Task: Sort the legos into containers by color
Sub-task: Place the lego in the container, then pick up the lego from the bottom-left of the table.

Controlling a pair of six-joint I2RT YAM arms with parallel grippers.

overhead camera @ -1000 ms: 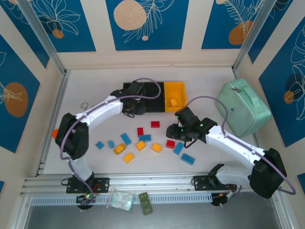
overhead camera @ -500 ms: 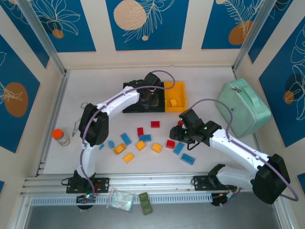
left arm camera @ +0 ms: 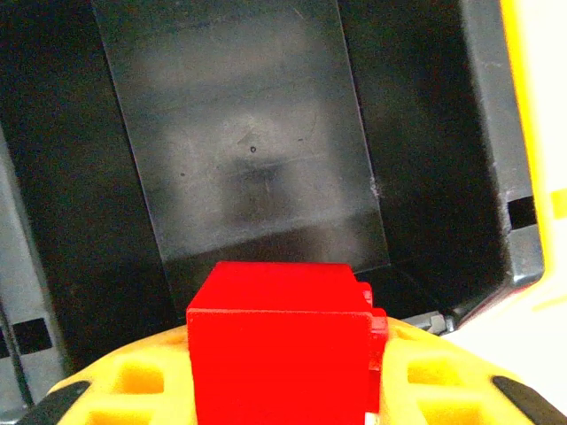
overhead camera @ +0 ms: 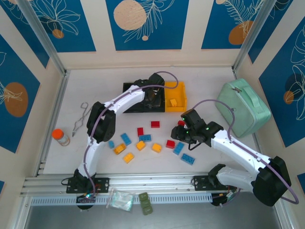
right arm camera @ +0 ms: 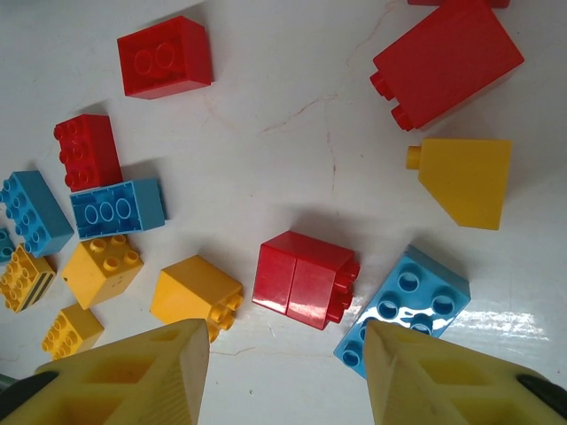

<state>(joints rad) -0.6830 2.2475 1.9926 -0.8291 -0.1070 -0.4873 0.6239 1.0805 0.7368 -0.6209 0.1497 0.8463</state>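
- Legos (overhead camera: 145, 138) in red, light blue and yellow-orange lie scattered on the white table (overhead camera: 209, 83). They form a loose cluster near the middle, between the two arms.
- Three open containers (overhead camera: 127, 88) are joined in a row at the far middle of the table, two black on the left and a yellow bin (overhead camera: 178, 88) on the right end. One orange brick (overhead camera: 173, 102) lies inside the yellow bin.
- The left gripper (overhead camera: 153, 99) is above the black bin (left arm camera: 248, 150) that adjoins the yellow one. Its fingers are clamped on a red brick (left arm camera: 275, 328), held above the bin's bare dark floor.
- The right gripper (right arm camera: 282, 336) hovers over the right part of the cluster. Its fingers are apart and hold nothing.
- Under the gap between those fingers lies a red lego (right arm camera: 306, 279), with a light blue lego (right arm camera: 403, 305) just beside it, by one finger.
- A mint-green case (overhead camera: 243, 107) sits at the right.
- An orange-capped bottle (overhead camera: 59, 136) and metal tongs (overhead camera: 81, 119) lie at the left.
- Olive-green blocks (overhead camera: 145, 202) and a clear bag (overhead camera: 119, 199) rest on the near rail.
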